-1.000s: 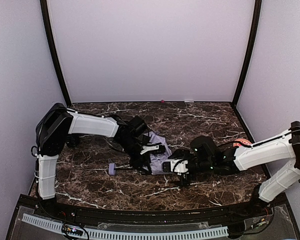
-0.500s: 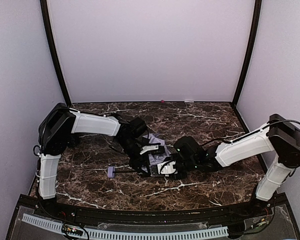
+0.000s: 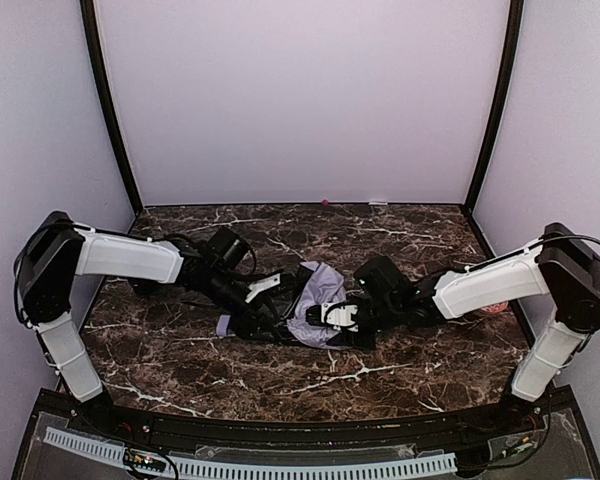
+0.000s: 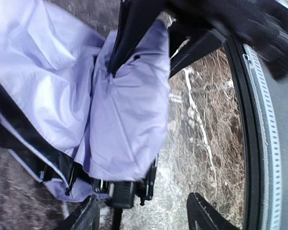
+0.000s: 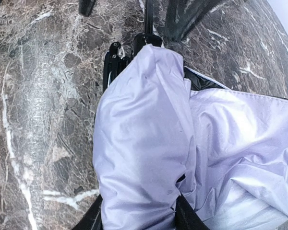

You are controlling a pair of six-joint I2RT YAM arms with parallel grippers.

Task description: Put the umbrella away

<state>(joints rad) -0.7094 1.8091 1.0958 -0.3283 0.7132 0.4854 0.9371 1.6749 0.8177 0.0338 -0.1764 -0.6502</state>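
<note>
A folding umbrella (image 3: 318,287) of pale lavender-white fabric with a black inner lining lies half-collapsed near the middle of a dark brown marble-patterned surface (image 3: 410,235); its small lavender handle (image 3: 223,325) points towards the left arm, joined to the crumpled canopy by a thin black shaft; two white-and-black robot arms reach in low from either side and meet at the umbrella.

In the left wrist view, the left end effector (image 4: 144,216) has its two black fingers (image 4: 201,215) standing well apart, gripping nothing; the black hub at the base of the canopy sits between them, and lavender fabric hangs just above.

In the right wrist view, the right end effector (image 5: 137,218) is clamped on a thick fold of the lavender fabric; its fingers (image 5: 92,216) press in on both sides of the bundle; more fabric spreads to the right, with a strip of black lining showing at the seam.
</note>
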